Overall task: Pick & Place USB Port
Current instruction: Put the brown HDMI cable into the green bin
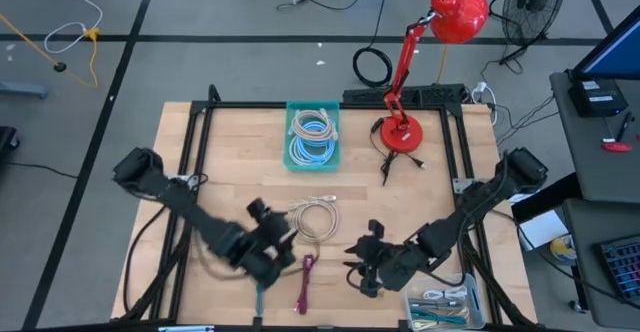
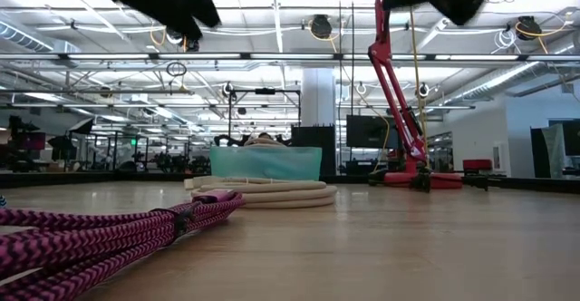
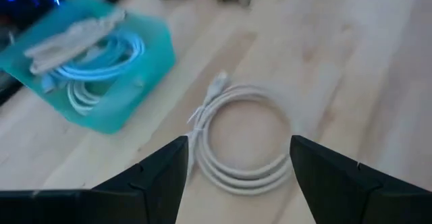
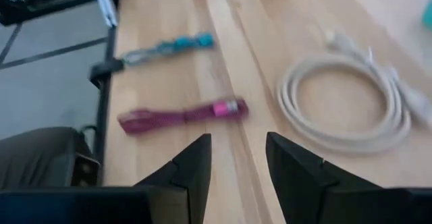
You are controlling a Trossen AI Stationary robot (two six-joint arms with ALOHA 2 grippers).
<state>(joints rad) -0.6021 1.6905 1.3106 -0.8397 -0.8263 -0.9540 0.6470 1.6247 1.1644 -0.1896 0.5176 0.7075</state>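
Here, white coiled cable [image 3: 239, 146] just ahead of released left fingers [image 3: 162, 177], untouched, right fingers [image 4: 196, 163] part-open, empty.

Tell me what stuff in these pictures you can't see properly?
- Teal bin, low view: its wall hides the cables inside.
- Pink cable, low view: the picture's left edge cuts it off.
- Clear tray, high view: its contents are too small to name, and the bottom edge clips it.
- Teal cable, right wrist view: too blurred to read its plug.
- White cable, left wrist view: the left gripper's fingers cover part of the coil.
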